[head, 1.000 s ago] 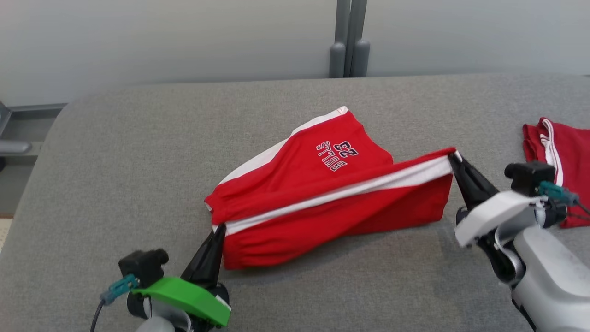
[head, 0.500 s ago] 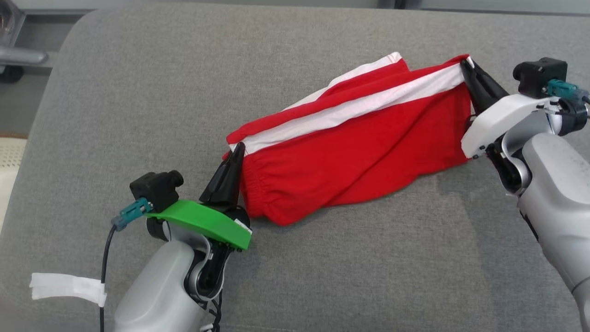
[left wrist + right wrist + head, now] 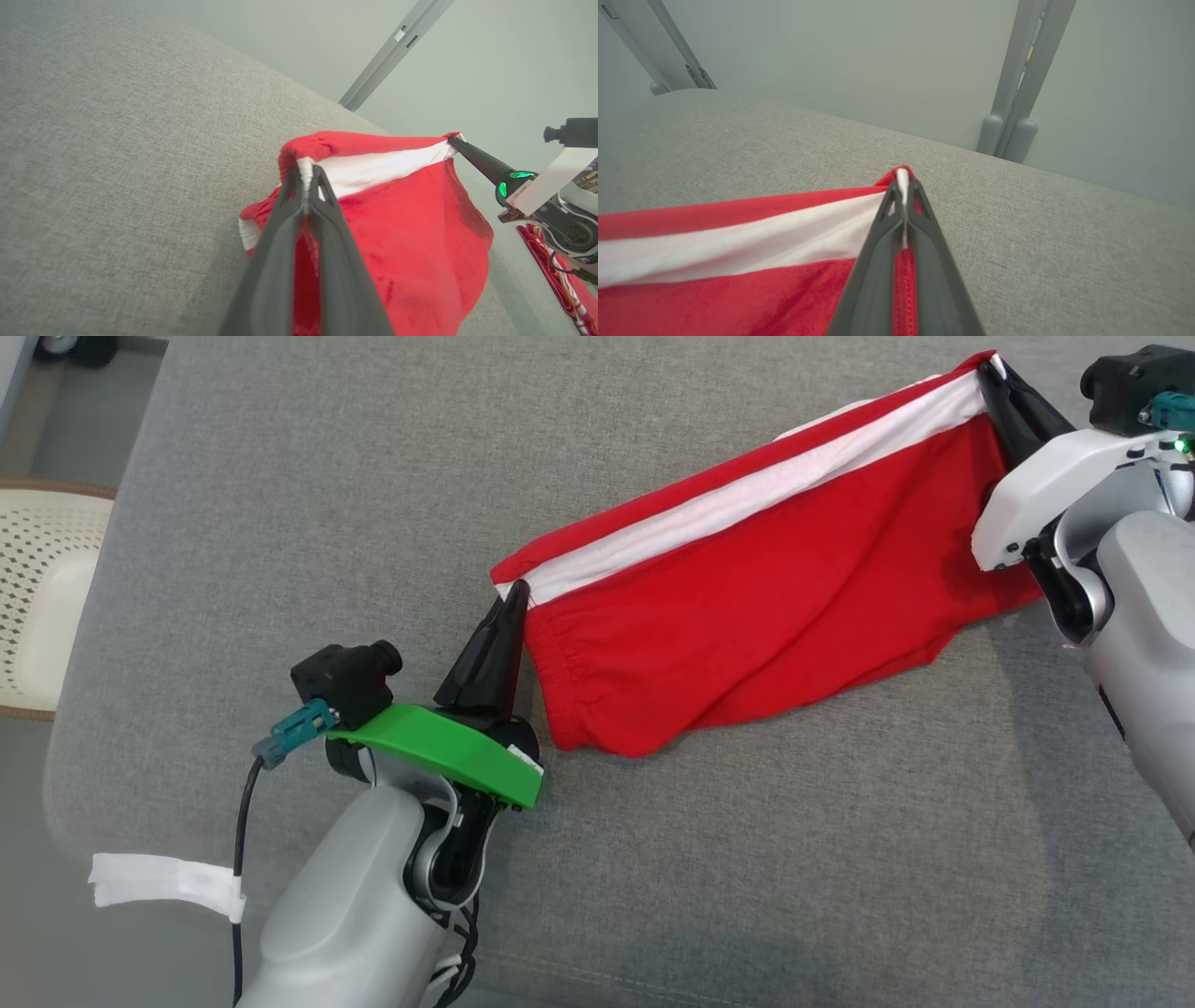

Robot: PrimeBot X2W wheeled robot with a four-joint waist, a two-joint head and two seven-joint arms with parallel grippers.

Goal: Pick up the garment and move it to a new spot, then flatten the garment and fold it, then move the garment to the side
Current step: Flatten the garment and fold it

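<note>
- Cam tilted down since earlier; both grippers carried the white stripe [image 3: 747, 495] edge further over the far half of the shorts [image 3: 766, 597].
- L gripper [image 3: 516, 595]: fingers pressed together, pinching stripe end at waistband corner.
- R gripper [image 3: 991, 373]: fingers clamped tight on other stripe end, top right.
- Shorts stretched taut btw them, lower part draped on gray cushion [image 3: 280, 523].
- 2nd red garment [image 3: 560, 275] on cushion beyond R gripper, L wrist view.
</note>
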